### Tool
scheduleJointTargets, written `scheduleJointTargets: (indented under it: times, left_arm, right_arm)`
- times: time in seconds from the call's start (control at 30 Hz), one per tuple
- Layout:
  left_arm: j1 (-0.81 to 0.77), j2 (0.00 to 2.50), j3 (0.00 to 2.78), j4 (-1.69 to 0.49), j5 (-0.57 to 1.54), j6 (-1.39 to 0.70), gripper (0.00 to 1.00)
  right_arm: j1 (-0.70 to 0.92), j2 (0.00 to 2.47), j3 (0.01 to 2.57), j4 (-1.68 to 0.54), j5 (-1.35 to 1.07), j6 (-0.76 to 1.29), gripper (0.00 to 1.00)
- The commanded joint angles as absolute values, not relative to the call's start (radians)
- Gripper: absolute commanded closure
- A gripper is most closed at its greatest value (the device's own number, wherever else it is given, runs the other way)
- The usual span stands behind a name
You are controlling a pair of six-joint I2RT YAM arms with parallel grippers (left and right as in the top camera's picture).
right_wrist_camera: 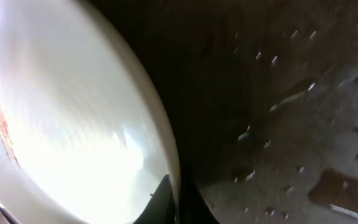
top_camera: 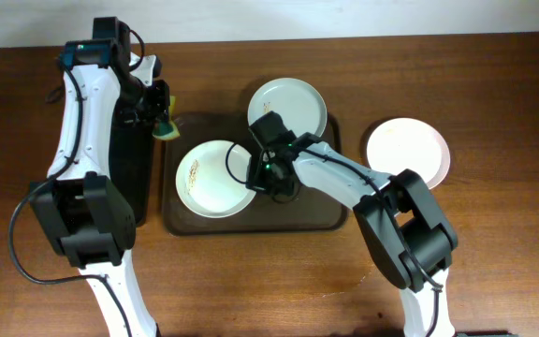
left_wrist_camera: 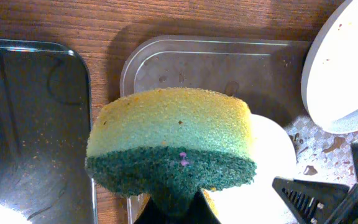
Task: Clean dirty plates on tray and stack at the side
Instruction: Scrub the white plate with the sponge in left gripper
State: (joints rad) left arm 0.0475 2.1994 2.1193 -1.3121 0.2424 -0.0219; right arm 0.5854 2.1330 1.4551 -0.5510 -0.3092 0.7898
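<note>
A white plate with orange-brown smears [top_camera: 210,178] lies on the left half of the dark-brown tray [top_camera: 318,217]. My right gripper [top_camera: 268,174] is shut on this plate's right rim; in the right wrist view the rim [right_wrist_camera: 166,155] sits between the fingers [right_wrist_camera: 178,202]. A second white plate [top_camera: 290,103] rests on the tray's back edge. A third white plate [top_camera: 408,150] lies on the table to the right of the tray. My left gripper [top_camera: 160,114] is shut on a yellow-and-green sponge [left_wrist_camera: 173,143], held above the tray's back left corner [left_wrist_camera: 166,59].
A narrow black tray [top_camera: 137,178] lies left of the brown tray and also shows in the left wrist view [left_wrist_camera: 30,124]. Water drops wet the brown tray's floor [right_wrist_camera: 291,124]. The right arm crosses over the tray's middle.
</note>
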Motion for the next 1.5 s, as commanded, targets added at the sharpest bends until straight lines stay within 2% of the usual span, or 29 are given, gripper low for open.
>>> scheduleJointTargets:
  times: [0.0,0.1,0.2,0.3,0.43,0.5,0.57,0.73,0.87,0.97,1.1,1.27,1.37,1.47]
  left_arm:
    - [0.052,2.212,2.069,-1.309,0.253,-0.002,0.99]
    - [0.052,2.212,2.028,-1.31,0.4,0.11,0.99]
    - [0.052,2.212,1.963,-1.293,0.453,0.156,0.99]
    - [0.052,2.212,1.846,-1.211,0.453,0.156,0.99]
    - [0.024,2.212,1.671,-0.973,0.448,0.237,0.99]
    - [-0.004,2.212,1.562,-0.826,0.362,0.241,0.99]
    - [-0.027,2.212,1.48,-0.784,0.267,0.233,0.99]
    - [-0.068,2.212,1.452,-0.906,0.322,0.192,1.0]
    - [-0.069,2.212,1.452,-1.078,0.585,0.312,1.0]
    - [-0.065,2.212,1.452,-1.024,0.578,0.295,0.99]
    - [-0.029,2.212,1.452,-0.767,0.362,-0.009,1.0]
    - [-0.033,2.212,1.452,-0.449,0.178,-0.015,0.99]
    - [-0.043,2.212,1.452,-0.45,0.052,-0.039,0.99]
    - [-0.045,2.212,1.452,-0.645,-0.115,-0.068,0.99]
  right_arm:
    - [0.545,2.169,1.463,-0.536,-0.334,0.807,0.96]
    - [0.543,2.173,1.463,-0.521,-0.339,0.806,0.96]
    - [0.543,2.186,1.463,-0.509,-0.353,0.805,0.96]
    - [0.543,2.195,1.463,-0.496,-0.368,0.802,0.96]
    - [0.543,2.195,1.463,-0.495,-0.368,0.797,0.96]
    - [0.543,2.195,1.463,-0.493,-0.368,0.79,0.96]
    - [0.543,2.195,1.463,-0.493,-0.371,0.79,0.96]
    - [0.543,2.195,1.463,-0.491,-0.371,0.79,0.96]
    - [0.543,2.195,1.463,-0.491,-0.371,0.79,0.96]
    - [0.543,2.195,1.463,-0.491,-0.371,0.79,0.96]
    - [0.543,2.195,1.463,-0.493,-0.375,0.778,0.96]
    - [0.543,2.195,1.463,-0.493,-0.375,0.775,0.96]
    - [0.543,2.195,1.463,-0.493,-0.375,0.775,0.96]
    - [0.543,2.195,1.463,-0.493,-0.382,0.775,0.96]
